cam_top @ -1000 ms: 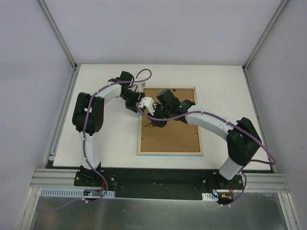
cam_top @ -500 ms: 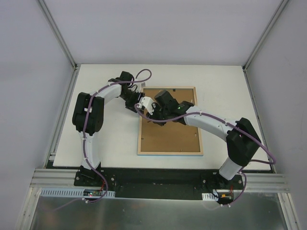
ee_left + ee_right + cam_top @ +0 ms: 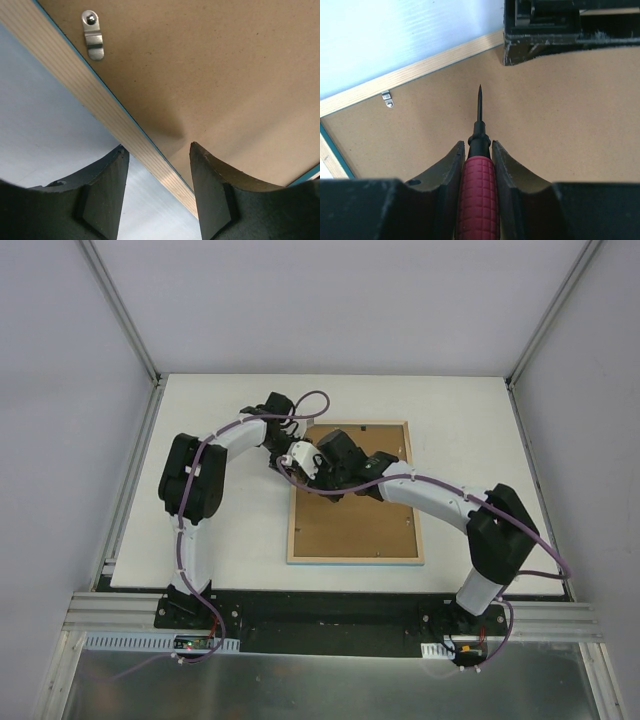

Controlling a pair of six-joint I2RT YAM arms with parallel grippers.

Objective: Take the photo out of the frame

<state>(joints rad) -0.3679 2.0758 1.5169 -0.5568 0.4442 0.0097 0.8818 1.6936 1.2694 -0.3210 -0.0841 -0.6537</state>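
— What has changed since a second ago?
— Both arms have shifted. The left gripper (image 3: 297, 462) has barely moved and still sits over the far part of the frame's left rail, though its elbow has swung right. The right gripper (image 3: 322, 472) has moved only a little farther away.
— Where is the frame (image 3: 352, 559)?
— Flat on the white table (image 3: 220, 530), right of the middle, back side up. Its pale wood rails surround the brown backing board (image 3: 350, 525), with a thin turquoise line along the edge.
— And the photo?
— Out of sight; only the board shows.
— How are the left gripper's jaws?
— Released, spread apart and grasping nothing. In the left wrist view one finger hangs over the table and the other over the board, with the wood rail running between them. I cannot tell whether they touch anything.
— And the right?
— Clenched on a pointed tool (image 3: 477, 185) with a ribbed red handle and a thin black spike. The spike points across the board toward the left gripper's dark body, its tip short of it.
— Anything else?
— A small metal clip (image 3: 387, 98) sits on the board just beside the rail
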